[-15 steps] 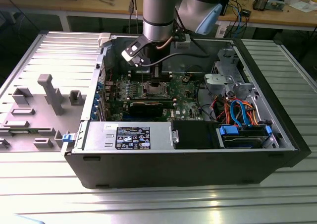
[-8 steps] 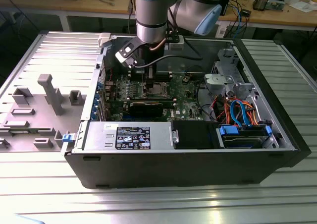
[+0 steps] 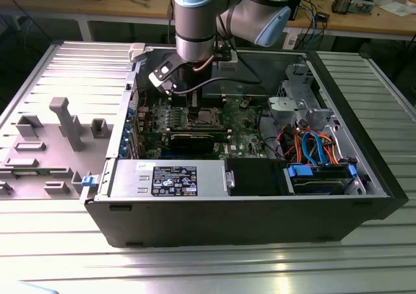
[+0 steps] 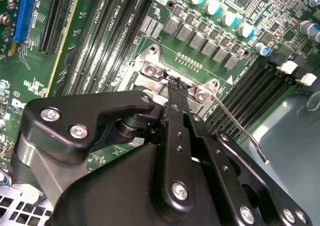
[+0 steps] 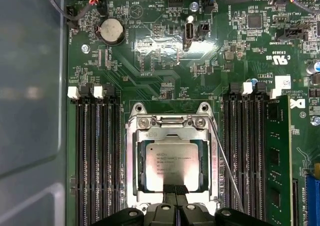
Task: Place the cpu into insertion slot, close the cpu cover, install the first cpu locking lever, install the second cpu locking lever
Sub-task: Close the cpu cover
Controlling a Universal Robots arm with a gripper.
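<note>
The cpu (image 5: pixel 172 163), silvery with a thin green rim, lies flat in the insertion slot (image 5: pixel 172 121) on the green motherboard. The cpu cover (image 5: pixel 172 134) is down over it, framing the chip through its window. My gripper (image 5: pixel 175 189) is shut, and its black fingertips rest together on the cover's edge at the middle of one side. The second wrist view shows my gripper (image 4: pixel 176 84) at that same edge. One thin wire locking lever (image 5: pixel 226 161) slants loose away from the socket's side, also seen as the lever (image 4: pixel 240 128). In the exterior view my gripper (image 3: pixel 194 104) hangs over the socket (image 3: pixel 198 117) inside the open computer case.
Long black memory slots (image 5: pixel 95 156) flank the socket on both sides, one holding a green module (image 5: pixel 277 151). A coin battery (image 5: pixel 111 31) sits farther off. The case wall (image 3: pixel 260 222), power supply (image 3: pixel 172 177) and orange and blue cables (image 3: pixel 312 144) surround the board. A grey fixture (image 3: pixel 65 121) stands on the exterior view's left.
</note>
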